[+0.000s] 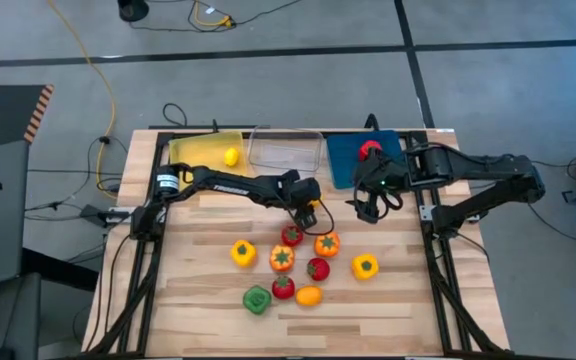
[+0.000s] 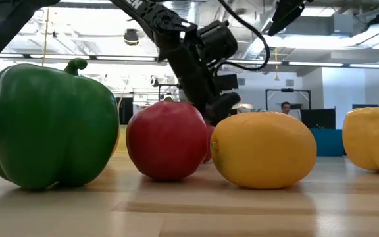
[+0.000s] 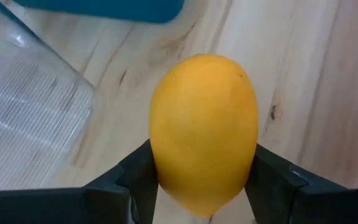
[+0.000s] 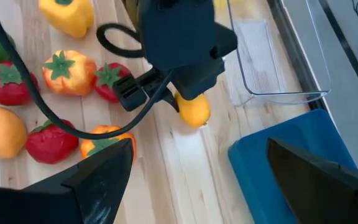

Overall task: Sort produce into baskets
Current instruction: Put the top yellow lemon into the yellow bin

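My left gripper (image 1: 308,215) is down at the middle of the table, just far of the produce pile, shut on a yellow lemon (image 3: 204,130), which also shows under it in the right wrist view (image 4: 192,109). My right gripper (image 1: 371,205) hangs open above the near edge of the blue basket (image 1: 351,165), touching nothing. The yellow basket (image 1: 196,150) holds a lemon (image 1: 231,156). The clear basket (image 1: 285,148) stands between the two. The blue basket holds a red piece (image 1: 370,150). Several peppers, tomatoes and citrus (image 1: 298,265) lie on the table. My left gripper pinches the lemon's two long sides (image 3: 157,155) between its two fingers (image 3: 135,177). The fingers slant down from the table's left and lie along the lemon. The lemon's underside is just clear of the table (image 4: 197,124).
Close by the lemon lie a red tomato (image 1: 292,236) and an orange pepper (image 1: 327,243). A green pepper (image 1: 257,299) and an orange citrus (image 1: 309,295) lie nearest the table's near edge. Bare wood shows at the near left and near right.
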Robot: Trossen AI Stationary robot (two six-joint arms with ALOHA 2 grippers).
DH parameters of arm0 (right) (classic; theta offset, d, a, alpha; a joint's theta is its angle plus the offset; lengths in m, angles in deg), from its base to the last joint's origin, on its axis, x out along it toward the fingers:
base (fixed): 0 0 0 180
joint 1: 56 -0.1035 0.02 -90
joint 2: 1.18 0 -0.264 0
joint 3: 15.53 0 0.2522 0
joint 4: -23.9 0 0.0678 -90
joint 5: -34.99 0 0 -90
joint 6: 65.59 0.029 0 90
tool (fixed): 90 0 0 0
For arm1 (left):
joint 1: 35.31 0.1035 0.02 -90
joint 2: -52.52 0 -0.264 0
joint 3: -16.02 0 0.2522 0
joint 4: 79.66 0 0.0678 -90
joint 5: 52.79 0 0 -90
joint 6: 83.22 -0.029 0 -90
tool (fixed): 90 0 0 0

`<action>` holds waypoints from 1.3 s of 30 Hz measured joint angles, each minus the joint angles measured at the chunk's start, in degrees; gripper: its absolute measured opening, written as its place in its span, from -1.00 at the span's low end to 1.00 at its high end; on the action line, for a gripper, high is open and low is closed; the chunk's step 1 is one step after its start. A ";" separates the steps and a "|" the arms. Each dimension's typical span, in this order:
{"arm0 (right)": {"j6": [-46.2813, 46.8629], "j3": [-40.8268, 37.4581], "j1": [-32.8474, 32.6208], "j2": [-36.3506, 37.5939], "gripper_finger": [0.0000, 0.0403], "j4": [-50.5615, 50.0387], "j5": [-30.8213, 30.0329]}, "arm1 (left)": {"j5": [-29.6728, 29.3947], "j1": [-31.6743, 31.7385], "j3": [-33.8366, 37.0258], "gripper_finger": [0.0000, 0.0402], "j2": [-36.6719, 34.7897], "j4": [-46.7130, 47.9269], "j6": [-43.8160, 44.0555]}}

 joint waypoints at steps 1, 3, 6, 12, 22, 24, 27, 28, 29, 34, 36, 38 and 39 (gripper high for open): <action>0.00 0.00 -0.01 0.00 0.97 0.00 0.00 | 0.24 0.00 -0.88 -0.11 -0.14 1.27 -0.38; 0.00 0.00 0.01 0.00 0.97 0.00 -0.01 | 1.33 0.00 -3.22 -0.10 -0.74 5.07 -1.85; 0.02 0.00 0.01 0.00 0.97 0.00 0.00 | 2.68 -0.05 -7.33 -0.10 -1.96 13.63 -5.78; 0.04 0.00 0.01 0.00 0.97 -0.01 0.00 | 1.27 0.37 -12.37 -0.09 -6.52 29.84 -14.53; 0.04 0.00 0.01 0.00 0.97 0.00 0.00 | -0.62 7.03 -8.74 -0.09 -16.32 43.41 -14.58; 0.04 0.00 0.01 0.00 0.97 0.00 0.00 | -0.73 9.20 -6.75 -0.09 -17.98 44.41 -14.61; 0.07 0.00 0.01 0.00 0.97 0.00 0.00 | -0.75 12.95 -3.53 -0.09 -20.24 46.13 -14.92; 0.07 0.00 0.01 0.00 0.97 0.00 0.00 | -0.73 14.24 -2.43 -0.09 -20.89 46.28 -15.16; 0.07 0.00 0.01 0.00 0.97 0.00 0.00 | -0.75 15.59 -1.25 -0.09 -21.47 46.86 -15.36; 0.12 0.00 0.01 0.00 0.97 0.00 0.00 | -0.75 21.59 3.16 -0.09 -23.98 47.77 -15.78; 0.12 0.00 0.01 0.00 0.97 0.00 0.01 | -0.74 23.44 4.47 -0.09 -24.44 47.71 -16.32; 0.11 0.00 0.01 0.00 0.97 0.00 0.00 | -0.71 25.05 5.61 -0.09 -24.59 47.89 -17.14; 0.11 0.00 0.01 0.00 0.97 0.00 0.00 | -0.73 25.76 6.11 -0.08 -24.62 47.81 -17.71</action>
